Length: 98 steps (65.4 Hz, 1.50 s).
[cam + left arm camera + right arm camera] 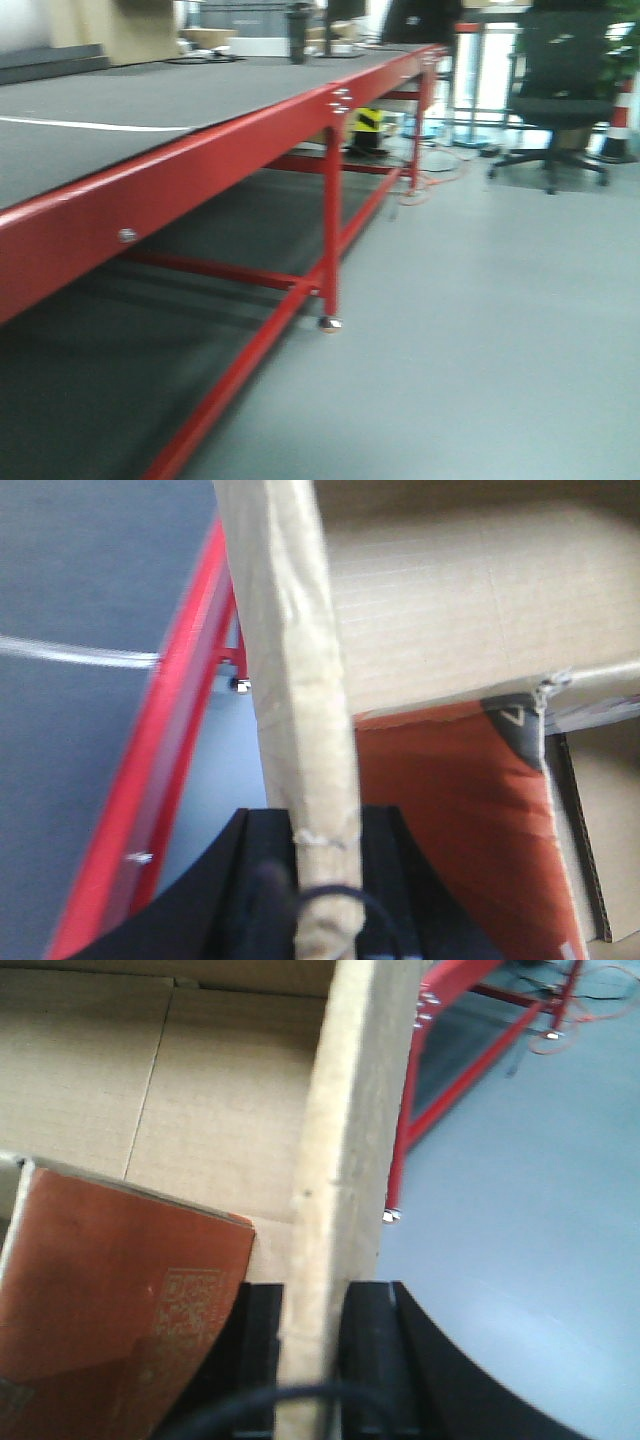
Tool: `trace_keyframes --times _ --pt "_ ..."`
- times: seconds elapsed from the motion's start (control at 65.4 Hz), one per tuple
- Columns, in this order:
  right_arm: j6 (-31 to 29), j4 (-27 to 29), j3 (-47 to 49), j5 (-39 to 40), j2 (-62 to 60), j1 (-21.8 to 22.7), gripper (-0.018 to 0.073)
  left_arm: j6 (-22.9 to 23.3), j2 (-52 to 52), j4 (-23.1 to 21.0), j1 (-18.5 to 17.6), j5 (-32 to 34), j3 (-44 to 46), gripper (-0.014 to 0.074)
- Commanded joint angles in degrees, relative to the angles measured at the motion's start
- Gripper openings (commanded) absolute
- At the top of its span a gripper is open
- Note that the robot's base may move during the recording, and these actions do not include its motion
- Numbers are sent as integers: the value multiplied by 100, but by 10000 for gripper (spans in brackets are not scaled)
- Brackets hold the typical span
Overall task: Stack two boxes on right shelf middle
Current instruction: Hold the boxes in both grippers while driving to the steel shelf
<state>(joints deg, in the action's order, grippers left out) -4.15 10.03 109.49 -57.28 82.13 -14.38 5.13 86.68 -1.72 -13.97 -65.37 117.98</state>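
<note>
Between left tool [322, 845] jaws: box [285, 630] wall.

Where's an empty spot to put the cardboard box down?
The grey top of the red-framed table is bare at the near end; its far end is cluttered. The grey floor is open up to the black office chair.

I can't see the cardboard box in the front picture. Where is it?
In the wrist views, the left hand pinches one wall of the cardboard box, the right hand another, with the red-framed table beside it.
</note>
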Motion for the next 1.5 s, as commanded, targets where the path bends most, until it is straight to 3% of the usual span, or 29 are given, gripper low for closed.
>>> trace_keyframes --times 0.0,1.482 --pt "-32 -302 69 328 -47 61 -153 -18 -79 102 6 196 55 -111" --pt "-32 -302 69 328 -47 61 -153 -18 -79 102 6 196 55 -111"
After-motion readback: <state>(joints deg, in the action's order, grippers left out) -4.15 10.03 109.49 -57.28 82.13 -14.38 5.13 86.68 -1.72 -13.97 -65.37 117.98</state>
